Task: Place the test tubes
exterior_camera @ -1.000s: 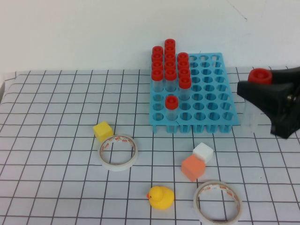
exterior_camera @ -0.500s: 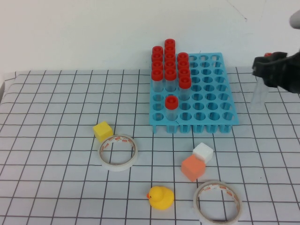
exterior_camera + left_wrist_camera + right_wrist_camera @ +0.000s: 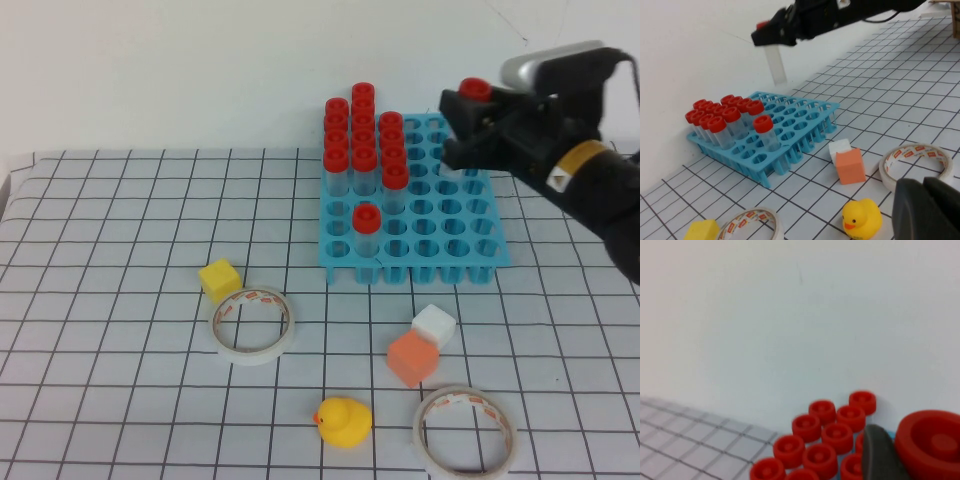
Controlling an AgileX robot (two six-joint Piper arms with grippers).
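Observation:
A blue test tube rack [image 3: 445, 215] stands at the back of the gridded table, also seen in the left wrist view as the rack [image 3: 805, 120]. Several red-capped tubes [image 3: 362, 140] fill its left columns, and one tube [image 3: 366, 228] stands alone nearer the front. My right gripper [image 3: 478, 120] hangs over the rack's rear right part, shut on a red-capped tube [image 3: 474, 90]; its clear body [image 3: 775, 62] points down. In the right wrist view that cap [image 3: 932, 442] sits beside one finger [image 3: 877, 455]. My left gripper [image 3: 926, 205] is shut and empty, low near the duck.
In front of the rack lie a yellow cube [image 3: 219, 279], a tape roll [image 3: 252, 323], a white cube [image 3: 434, 323], an orange cube [image 3: 412, 358], a yellow duck [image 3: 344, 421] and a second tape roll [image 3: 465, 430]. A white wall rises right behind the rack.
My right gripper has carried the red-capped tube up and to the left, from beside the rack's right edge to above its rear right holes. The left arm has stayed still.

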